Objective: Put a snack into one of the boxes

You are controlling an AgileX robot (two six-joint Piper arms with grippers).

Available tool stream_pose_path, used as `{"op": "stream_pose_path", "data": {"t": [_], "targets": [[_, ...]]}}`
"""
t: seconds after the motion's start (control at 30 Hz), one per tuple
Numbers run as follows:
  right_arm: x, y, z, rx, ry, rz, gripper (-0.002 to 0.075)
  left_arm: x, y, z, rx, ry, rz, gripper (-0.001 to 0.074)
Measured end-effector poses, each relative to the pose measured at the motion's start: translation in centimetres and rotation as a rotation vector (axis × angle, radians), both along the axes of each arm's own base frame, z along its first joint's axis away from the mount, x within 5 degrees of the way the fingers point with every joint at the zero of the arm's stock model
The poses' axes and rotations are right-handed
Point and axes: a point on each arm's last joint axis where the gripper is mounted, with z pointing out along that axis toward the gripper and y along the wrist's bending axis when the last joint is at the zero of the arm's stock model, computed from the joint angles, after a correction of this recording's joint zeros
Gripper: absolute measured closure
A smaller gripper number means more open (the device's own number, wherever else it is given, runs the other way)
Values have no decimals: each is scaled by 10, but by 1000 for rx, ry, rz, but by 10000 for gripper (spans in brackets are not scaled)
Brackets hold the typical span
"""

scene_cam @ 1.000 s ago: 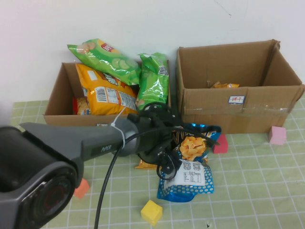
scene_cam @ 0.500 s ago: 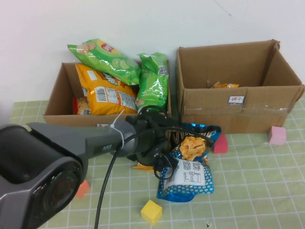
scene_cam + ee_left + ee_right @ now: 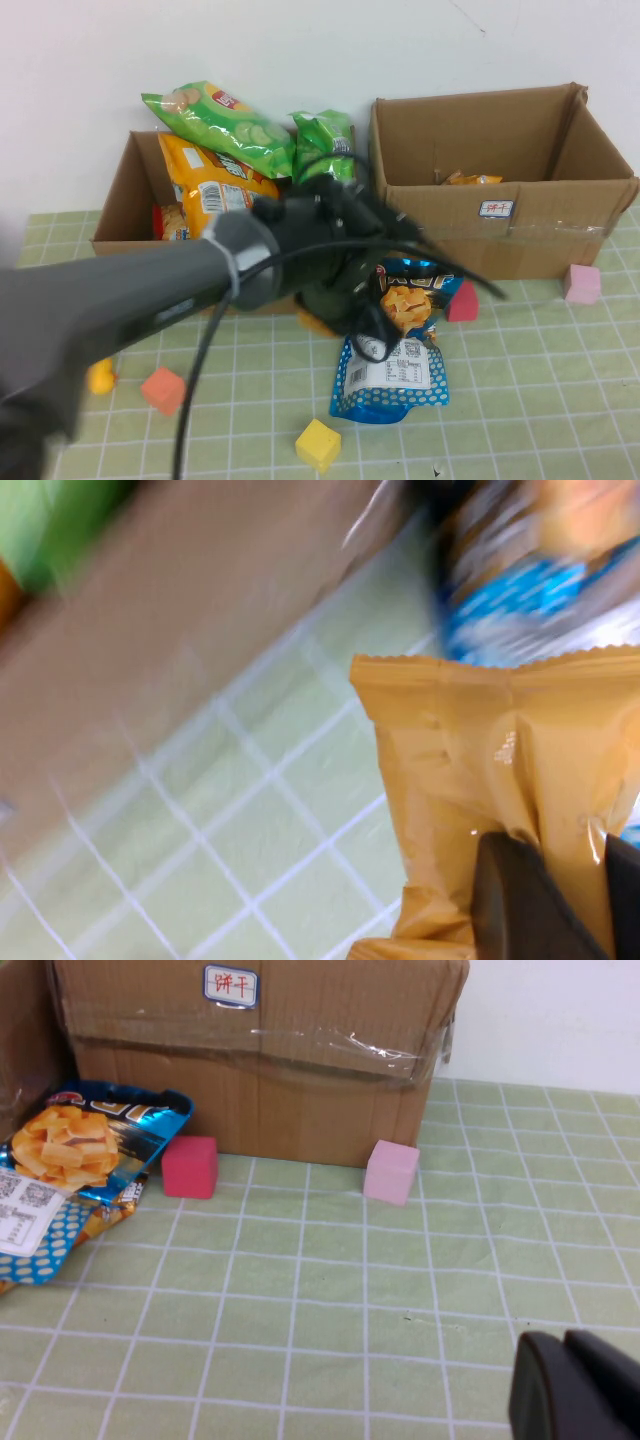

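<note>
A green checked cloth (image 3: 520,380) lies under a white wall (image 3: 300,50). The left gripper (image 3: 560,905) is clamped on the snack (image 3: 480,780), lifted beside the blue chip bag (image 3: 395,365). The right gripper (image 3: 575,1385), fingers together, hovers well away from the pink cube (image 3: 390,1171); its arm is hidden.

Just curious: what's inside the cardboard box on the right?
Over the right box's front wall only an orange packet's top shows; the floor is hidden. The left gripper holds the snack; the right gripper hangs apart.

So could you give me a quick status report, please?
Left gripper shut on snack, lifted. Right gripper parked, shut. Blue chip bag lies below.
</note>
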Motion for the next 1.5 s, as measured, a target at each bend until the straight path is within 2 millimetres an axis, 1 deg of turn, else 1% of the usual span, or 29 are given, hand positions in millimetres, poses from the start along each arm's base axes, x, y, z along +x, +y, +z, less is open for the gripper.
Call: {"op": "stream_pose_path", "data": {"t": [0.03,0.1,0.2,0.3,0.4,0.43,0.53,0.63,0.7,0.77,0.8,0.87,0.93,0.97,1.07,1.13,1.2,1.23,1.27,1.3,1.37,1.43,1.5], "targets": [[0,0,0,0,0,0,728,-5,-3,11,-12,-21,-25,636],[0,0,0,0,0,0,728,-18,-9,41,-58,-85,-82,636],[0,0,0,0,0,0,728,-32,-15,81,-174,-203,-148,636],[0,0,0,0,0,0,728,-35,-22,108,-320,-338,-199,636],[0,0,0,0,0,0,728,-28,-27,123,-474,-449,-204,637],[0,0,0,0,0,0,728,-23,-29,124,-521,-481,-203,637],[0,0,0,0,0,0,728,-4,-30,118,-627,-546,-187,642],[0,0,0,0,0,0,728,22,-28,101,-719,-579,-141,643],[0,0,0,0,0,0,728,44,-25,85,-758,-564,-74,643],[0,0,0,0,0,0,728,64,-22,72,-778,-554,-19,643],[0,0,0,0,0,0,728,75,-22,61,-774,-546,1,642],[0,0,0,0,0,0,728,90,-23,49,-768,-548,15,624],[0,0,0,0,0,0,728,100,-27,41,-751,-549,16,575],[0,0,0,0,0,0,728,105,-29,37,-741,-550,15,531],[0,0,0,0,0,0,728,114,-36,34,-716,-552,21,370],[0,0,0,0,0,0,728,119,-36,35,-678,-541,43,265],[0,0,0,0,0,0,728,120,-33,39,-632,-521,74,213],[0,0,0,0,0,0,728,119,-30,43,-594,-509,91,209],[0,0,0,0,0,0,728,118,-25,45,-541,-489,107,212],[0,0,0,0,0,0,728,115,-21,51,-487,-475,115,229],[0,0,0,0,0,0,728,107,-10,69,-386,-462,104,296],[0,0,0,0,0,0,728,94,2,97,-288,-462,62,417],[0,0,0,0,0,0,728,79,14,131,-218,-482,-2,566]]}}
